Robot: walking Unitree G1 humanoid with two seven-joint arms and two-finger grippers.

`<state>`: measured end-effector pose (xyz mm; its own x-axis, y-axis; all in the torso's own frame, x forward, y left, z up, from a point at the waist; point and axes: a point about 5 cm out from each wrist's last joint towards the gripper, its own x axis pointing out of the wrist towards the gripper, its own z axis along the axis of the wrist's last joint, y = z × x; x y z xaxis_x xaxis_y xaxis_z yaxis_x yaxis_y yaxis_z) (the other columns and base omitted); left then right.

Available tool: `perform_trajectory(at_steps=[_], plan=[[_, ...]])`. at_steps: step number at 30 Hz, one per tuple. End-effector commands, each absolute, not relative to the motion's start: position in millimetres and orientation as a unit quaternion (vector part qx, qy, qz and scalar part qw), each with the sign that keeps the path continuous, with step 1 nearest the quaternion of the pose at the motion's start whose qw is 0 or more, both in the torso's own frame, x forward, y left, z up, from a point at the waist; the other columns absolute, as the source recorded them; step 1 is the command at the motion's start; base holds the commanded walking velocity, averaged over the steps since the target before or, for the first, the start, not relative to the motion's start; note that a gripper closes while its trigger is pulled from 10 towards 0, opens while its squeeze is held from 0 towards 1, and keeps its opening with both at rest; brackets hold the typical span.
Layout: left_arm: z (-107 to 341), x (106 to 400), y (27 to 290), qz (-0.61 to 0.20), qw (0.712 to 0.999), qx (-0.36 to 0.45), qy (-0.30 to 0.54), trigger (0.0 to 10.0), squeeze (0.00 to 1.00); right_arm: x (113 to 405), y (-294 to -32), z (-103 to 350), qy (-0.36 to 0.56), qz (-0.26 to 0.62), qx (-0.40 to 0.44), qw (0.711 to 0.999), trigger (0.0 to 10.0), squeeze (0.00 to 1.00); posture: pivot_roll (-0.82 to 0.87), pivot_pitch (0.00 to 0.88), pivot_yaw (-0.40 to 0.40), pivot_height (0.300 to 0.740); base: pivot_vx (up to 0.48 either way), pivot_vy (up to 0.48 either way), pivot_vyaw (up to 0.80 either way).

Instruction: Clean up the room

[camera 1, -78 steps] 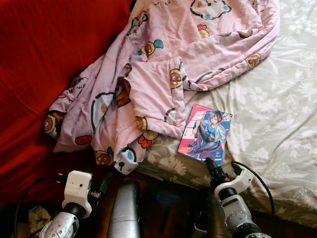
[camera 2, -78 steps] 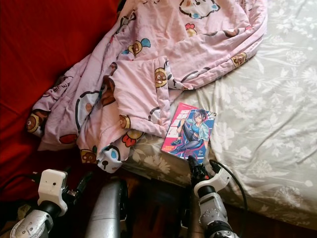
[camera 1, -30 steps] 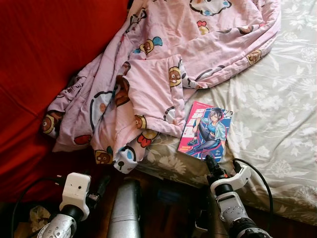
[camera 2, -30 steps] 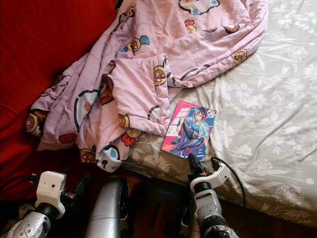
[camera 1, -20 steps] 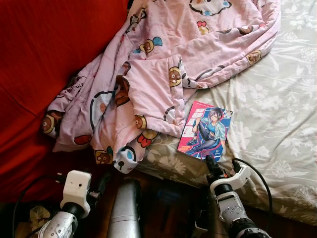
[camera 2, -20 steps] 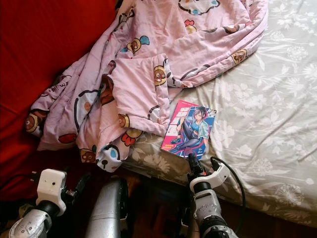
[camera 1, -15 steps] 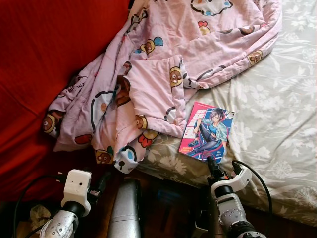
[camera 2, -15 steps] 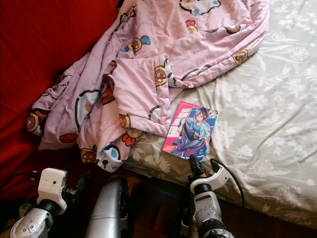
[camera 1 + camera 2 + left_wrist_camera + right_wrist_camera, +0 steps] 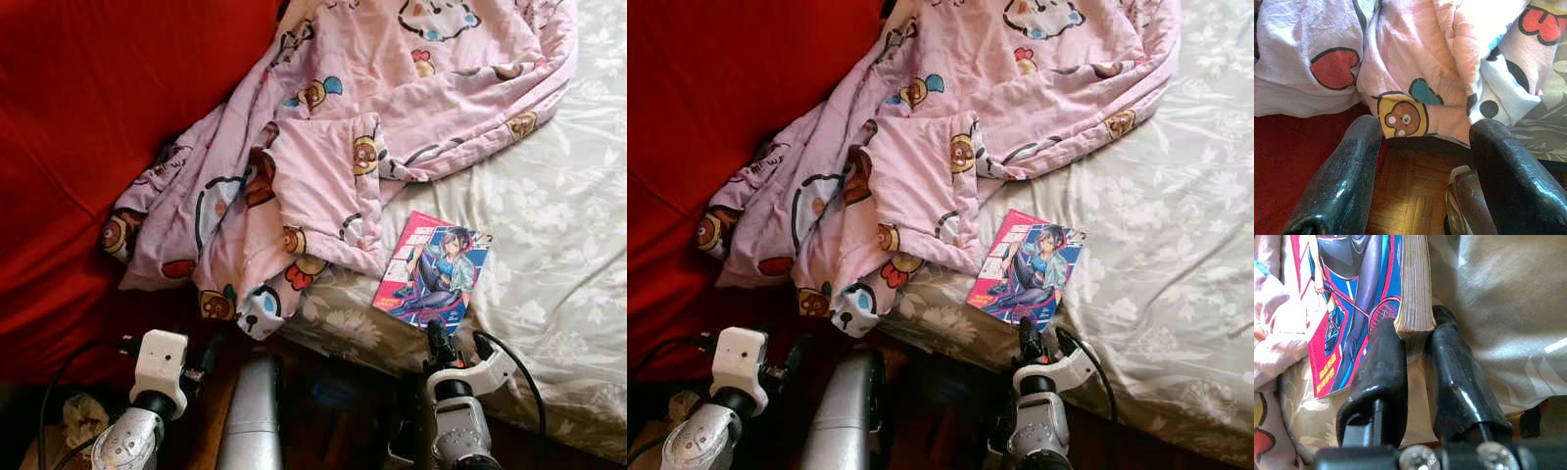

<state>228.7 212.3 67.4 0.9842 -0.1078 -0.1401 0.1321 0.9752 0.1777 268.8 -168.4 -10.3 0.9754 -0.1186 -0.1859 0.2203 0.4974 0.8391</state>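
A comic book [image 9: 431, 277] with a pink and blue cover lies on the flowered bed sheet [image 9: 549, 225], close to the bed's near edge. My right gripper [image 9: 438, 343] is at the book's near corner. In the right wrist view its two black fingers [image 9: 1386, 362] stand on either side of the book's page edge [image 9: 1414, 298], shut on it. My left gripper [image 9: 1425, 127] hangs low by the bed's side, open, with nothing between its fingers. Just beyond it hangs the pink cartoon blanket [image 9: 1415, 58].
The pink blanket [image 9: 323, 147] is crumpled over the bed's left part and hangs over its edge. A red cover [image 9: 88, 117] lies to the left. Wooden floor [image 9: 1405, 196] runs below the bed. A crumpled scrap [image 9: 83, 416] lies on the floor at the lower left.
The whole picture has shifted a little to the right, so the camera moved. My right gripper stays at the book's near edge. The left arm hangs as before.
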Motion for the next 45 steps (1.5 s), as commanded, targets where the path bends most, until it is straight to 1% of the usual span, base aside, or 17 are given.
perform_trajectory(at_steps=[1, 7, 13, 17, 22, 28, 29, 30, 32, 33, 34, 36, 38, 40, 41, 44, 45], plan=[[56, 222, 215, -0.054, 0.991, 0.091, 0.087, 10.0, 0.00, 240, -184, -33, 0.066, -0.188, 0.512, 0.835, 0.0, 0.00, 0.22, 0.296, 0.011, 0.611, 0.000, 0.000, 0.00], [57, 224, 216, -0.048, 0.991, 0.093, 0.082, 10.0, 0.00, 228, -196, -38, 0.063, -0.222, 0.506, 0.831, 0.0, 0.00, 0.22, 0.282, 0.008, 0.611, 0.000, 0.000, 0.00], [54, 225, 217, -0.046, 0.991, 0.094, 0.081, 10.0, 0.00, 223, -200, -35, 0.053, -0.215, 0.494, 0.841, 0.0, 0.00, 0.20, 0.270, 0.006, 0.611, 0.000, 0.000, 0.00], [54, 226, 217, -0.045, 0.991, 0.093, 0.079, 10.0, 0.00, 217, -205, -32, 0.038, -0.229, 0.492, 0.839, 0.0, 0.00, 0.20, 0.266, 0.005, 0.611, 0.000, 0.000, 0.00], [53, 227, 217, -0.044, 0.992, 0.094, 0.078, 10.0, 0.00, 214, -212, -35, 0.040, -0.255, 0.497, 0.829, 0.0, 0.00, 0.20, 0.263, 0.004, 0.611, 0.000, 0.000, 0.00], [54, 227, 218, -0.040, 0.992, 0.095, 0.076, 10.0, 0.00, 217, -220, -28, 0.025, -0.265, 0.490, 0.830, 0.0, 0.00, 0.20, 0.260, 0.002, 0.611, 0.000, 0.000, 0.00], [52, 227, 218, -0.040, 0.992, 0.095, 0.077, 10.0, 0.00, 217, -221, -24, 0.029, -0.259, 0.467, 0.845, 0.0, 0.00, 0.19, 0.255, 0.001, 0.611, 0.000, 0.000, 0.00], [52, 227, 218, -0.040, 0.992, 0.095, 0.077, 10.0, 0.00, 217, -221, -24, 0.029, -0.259, 0.467, 0.845, 0.0, 0.00, 0.19, 0.255, 0.001, 0.611, 0.000, 0.000, 0.00], [50, 228, 217, -0.039, 0.992, 0.092, 0.079, 10.0, 0.00, 220, -223, -17, 0.035, -0.244, 0.419, 0.874, 0.0, 0.00, 0.19, 0.244, 0.000, 0.611, 0.000, 0.000, 0.00], [49, 229, 217, -0.039, 0.992, 0.091, 0.080, 10.0, 0.00, 221, -223, -15, 0.036, -0.240, 0.405, 0.881, 0.0, 0.00, 0.19, 0.241, 0.000, 0.611, 0.000, 0.000, 0.00], [46, 230, 215, -0.038, 0.992, 0.088, 0.083, 10.0, 0.00, 226, -223, -9, 0.033, -0.219, 0.375, 0.900, 0.0, 0.00, 0.18, 0.227, -0.003, 0.611, 0.000, 0.000, 0.00], [46, 231, 215, -0.038, 0.992, 0.087, 0.083, 10.0, 0.00, 227, -223, -7, 0.031, -0.213, 0.365, 0.906, 0.0, 0.00, 0.18, 0.227, -0.003, 0.611, 0.000, 0.000, 0.00], [41, 235, 215, -0.027, 0.993, 0.072, 0.088, 10.0, 0.00, 236, -222, 4, 0.033, -0.177, 0.309, 0.934, 0.0, 0.00, 0.16, 0.178, -0.011, 0.611, 0.000, 0.000, 0.00], [38, 239, 214, -0.019, 0.994, 0.060, 0.092, 10.0, 0.00, 243, -220, 11, 0.036, -0.146, 0.260, 0.954, 0.0, 0.00, 0.14, 0.161, -0.015, 0.611, 0.000, 0.000, 0.00], [36, 244, 213, -0.015, 0.994, 0.052, 0.094, 10.0, 0.00, 249, -219, 16, 0.039, -0.126, 0.235, 0.963, 10.0, 0.00, 0.13, 0.135, -0.020, 0.611, 0.000, 0.000, 0.00], [34, 248, 212, -0.013, 0.994, 0.048, 0.095, 10.0, 0.00, 254, -219, 23, 0.037, -0.109, 0.199, 0.973, 10.0, 0.00, 0.12, 0.128, -0.023, 0.611, 0.000, 0.000, 0.00], [33, 250, 211, -0.011, 0.994, 0.045, 0.096, 10.0, 0.00, 257, -219, 27, 0.037, -0.097, 0.178, 0.978, 10.0, 0.00, 0.11, 0.102, -0.027, 0.611, 0.000, 0.000, 0.00]])
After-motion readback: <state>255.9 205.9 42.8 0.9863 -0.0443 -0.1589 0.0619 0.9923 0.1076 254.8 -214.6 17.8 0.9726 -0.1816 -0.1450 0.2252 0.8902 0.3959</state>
